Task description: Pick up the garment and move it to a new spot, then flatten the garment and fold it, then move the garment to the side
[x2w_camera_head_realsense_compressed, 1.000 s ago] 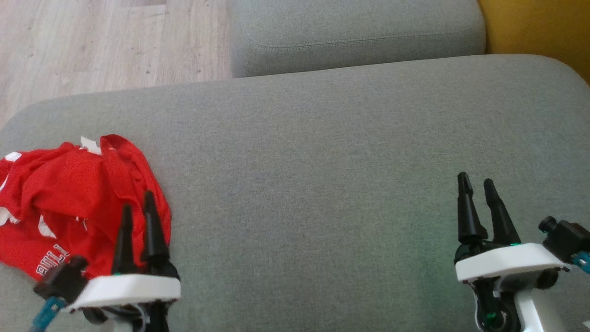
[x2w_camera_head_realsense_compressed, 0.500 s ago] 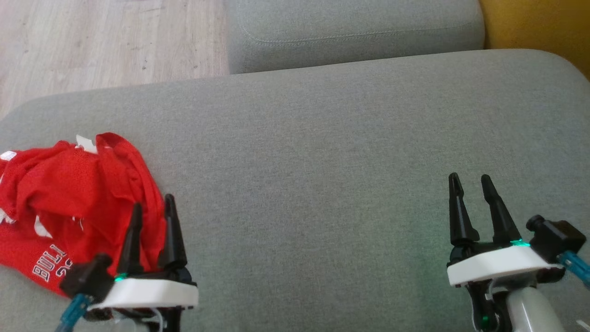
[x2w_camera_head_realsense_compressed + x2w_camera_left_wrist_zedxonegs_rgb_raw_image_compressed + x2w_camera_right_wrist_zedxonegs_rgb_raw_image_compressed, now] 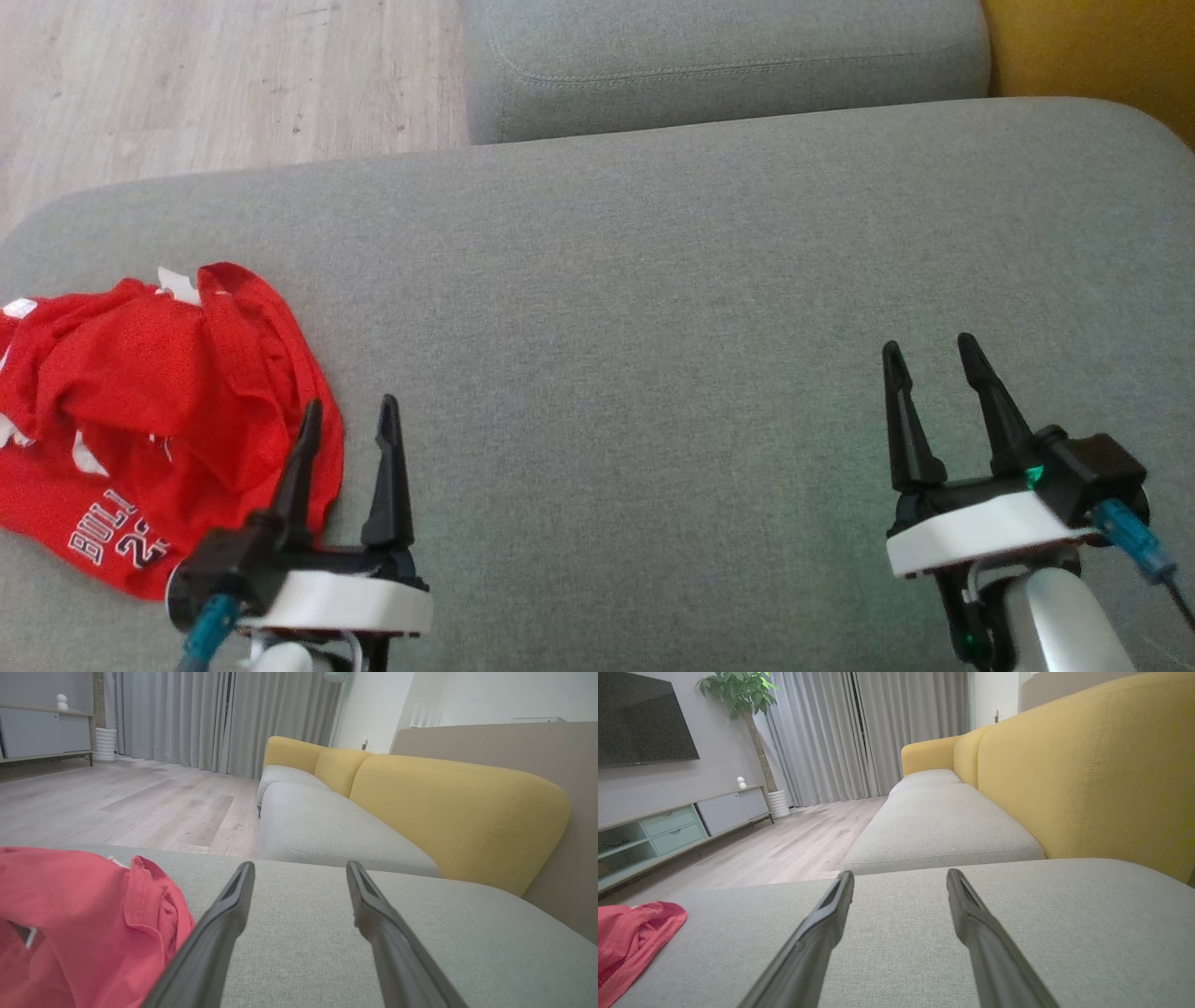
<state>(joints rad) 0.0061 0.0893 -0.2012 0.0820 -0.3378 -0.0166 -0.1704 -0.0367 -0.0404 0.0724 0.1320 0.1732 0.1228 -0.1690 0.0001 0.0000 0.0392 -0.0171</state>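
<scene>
On the cushion (image 3: 653,280) my left claw (image 3: 350,420) gapes beside the shirt (image 3: 159,411); my right claw (image 3: 929,359) gapes too, well apart.

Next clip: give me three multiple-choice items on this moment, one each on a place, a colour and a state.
1. Where on the cushion does the garment lie?
A. at the robot's left end
B. in the middle
C. at the robot's right end

2. What colour is the garment?
A. blue
B. red
C. green

3. How do the left hand and right hand stand?
A. both open, empty
B. left shut on the garment
C. both shut, empty

Answers:
1 A: the head view shows it at the left edge, beside the left hand.
2 B: red cloth with white lettering.
3 A: both pairs of fingers stand apart, with nothing between them.
</scene>
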